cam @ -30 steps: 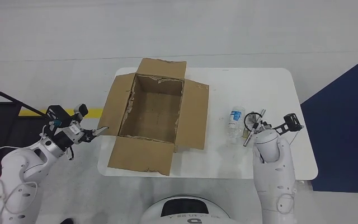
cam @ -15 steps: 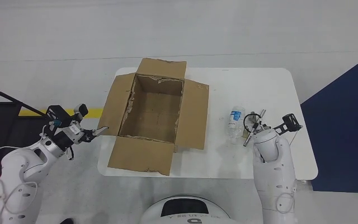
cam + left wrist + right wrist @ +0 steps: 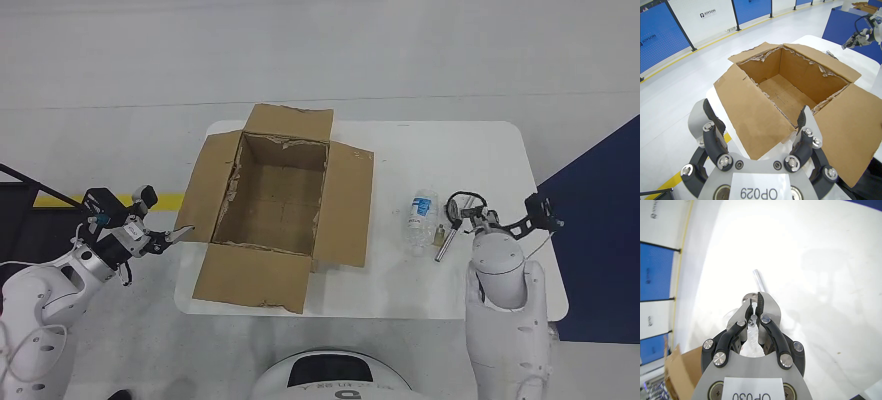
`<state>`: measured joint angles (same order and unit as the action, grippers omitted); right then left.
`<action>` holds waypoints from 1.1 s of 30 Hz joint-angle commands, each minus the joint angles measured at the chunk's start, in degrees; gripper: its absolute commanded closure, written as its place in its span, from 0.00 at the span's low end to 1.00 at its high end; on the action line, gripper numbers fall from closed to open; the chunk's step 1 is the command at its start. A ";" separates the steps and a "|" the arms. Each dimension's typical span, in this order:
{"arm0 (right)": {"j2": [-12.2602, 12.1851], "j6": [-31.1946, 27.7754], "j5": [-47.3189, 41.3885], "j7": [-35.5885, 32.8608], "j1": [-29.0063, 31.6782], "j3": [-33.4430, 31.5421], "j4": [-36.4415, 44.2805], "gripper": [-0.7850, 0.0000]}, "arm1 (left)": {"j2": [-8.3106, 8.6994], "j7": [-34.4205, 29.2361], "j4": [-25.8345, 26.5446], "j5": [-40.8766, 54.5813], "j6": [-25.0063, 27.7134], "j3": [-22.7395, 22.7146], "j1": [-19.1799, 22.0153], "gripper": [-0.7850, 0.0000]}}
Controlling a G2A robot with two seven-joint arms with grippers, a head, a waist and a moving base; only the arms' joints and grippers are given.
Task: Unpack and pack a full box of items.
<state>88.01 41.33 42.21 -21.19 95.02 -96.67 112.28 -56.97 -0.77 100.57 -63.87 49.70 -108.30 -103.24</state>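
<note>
**Right gripper closed over the loose items, box empty**

My right gripper (image 3: 755,297) has its fingers pressed almost together, and I see nothing pinched between them. It hangs over the table (image 3: 470,150). A thin rod (image 3: 758,280) lies just beyond its fingertips. The clear bottle (image 3: 421,218) lies on its side near the rod, between the gripper and the box. The cardboard box (image 3: 345,205) stands open with its flaps splayed and its floor bare. My left gripper (image 3: 755,105) sits spread wide near the box's left flap, holding nothing.

I judge the bottle light, thin-walled and apt to roll, so I would take it gently across the middle of its body. The rod looks stiff, smooth and likely to slip. I would pinch it across its midpoint.
</note>
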 commanded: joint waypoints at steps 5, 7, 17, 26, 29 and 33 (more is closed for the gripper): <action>-0.10 -5.41 2.44 -3.81 -0.39 8.97 1.83 1.00 | 0.00 0.00 0.00 0.00 0.00 0.00 0.00 0.00; -0.10 -5.41 2.44 -3.81 -0.39 8.97 1.83 1.00 | 0.00 0.00 0.00 0.00 0.00 0.00 0.00 0.00; -0.10 -5.41 2.44 -3.81 -0.39 8.97 1.83 1.00 | 0.00 0.00 0.00 0.00 0.00 0.00 0.00 0.00; -0.10 -5.41 2.44 -3.81 -0.39 8.97 1.83 1.00 | 0.00 0.00 0.00 0.00 0.00 0.00 0.00 0.00; -0.10 -5.41 2.44 -3.81 -0.39 8.97 1.83 1.00 | 0.00 0.00 0.00 0.00 0.00 0.00 0.00 0.00; -0.10 -5.41 2.44 -3.81 -0.39 8.97 1.83 1.00 | 0.00 0.00 0.00 0.00 0.00 0.00 0.00 0.00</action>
<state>87.92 35.92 44.65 -25.00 94.62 -87.70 114.11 -56.97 -0.77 100.57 -63.87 49.70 -108.30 -103.24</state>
